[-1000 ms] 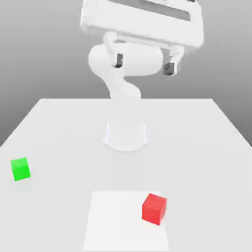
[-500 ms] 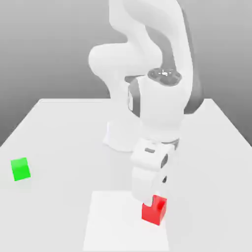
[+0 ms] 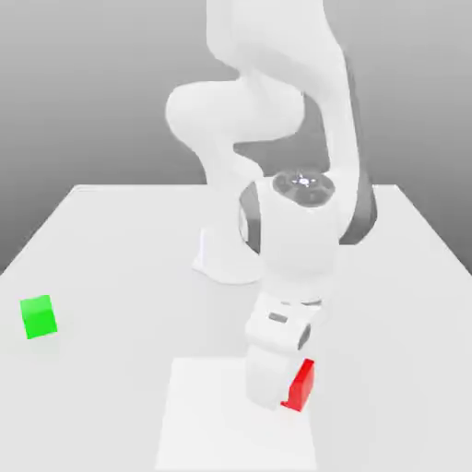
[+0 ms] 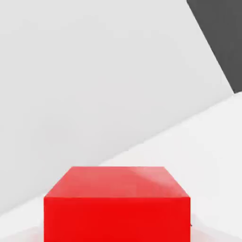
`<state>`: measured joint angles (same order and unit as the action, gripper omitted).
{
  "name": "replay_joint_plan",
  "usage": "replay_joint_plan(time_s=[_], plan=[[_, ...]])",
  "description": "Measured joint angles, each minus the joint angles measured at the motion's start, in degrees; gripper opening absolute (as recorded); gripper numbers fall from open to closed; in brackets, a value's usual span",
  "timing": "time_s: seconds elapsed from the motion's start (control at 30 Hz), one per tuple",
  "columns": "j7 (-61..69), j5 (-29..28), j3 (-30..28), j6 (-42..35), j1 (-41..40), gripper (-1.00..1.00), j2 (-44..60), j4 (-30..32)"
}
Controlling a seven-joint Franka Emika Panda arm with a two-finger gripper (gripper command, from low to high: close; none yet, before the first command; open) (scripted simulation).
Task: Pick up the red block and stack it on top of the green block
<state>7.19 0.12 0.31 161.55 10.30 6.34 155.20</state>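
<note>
- A second ago the arm was raised with its fingers spread wide; now the gripper (image 3: 279, 392) is down over the red block (image 3: 300, 385), fingers closed narrow on it.
- The red block sits on a paler square patch (image 3: 212, 424) near the tabletop's front edge, partly hidden by the hand.
- The green block (image 3: 39, 316) is unmoved near the exterior view's left edge, well apart.
- The white tabletop (image 3: 120, 240) lies bare between them, before a grey backdrop.
</note>
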Motion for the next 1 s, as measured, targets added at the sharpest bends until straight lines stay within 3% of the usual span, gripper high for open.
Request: replay_joint_plan(time_s=[0.7,0.9,0.93,1.0], plan=[[-25.07,-3.33,-22.77,-9.41,-46.0,-1.0,-9.7,0.09],[-18.83,7.31,-20.16,-1.12,-48.38,-1.0,-0.06,-0.48],[-17.54,9.11,-19.09,0.55,-49.09,1.0,1.84,-0.58],[-17.54,9.11,-19.09,0.55,-49.09,1.0,1.84,-0.58]])
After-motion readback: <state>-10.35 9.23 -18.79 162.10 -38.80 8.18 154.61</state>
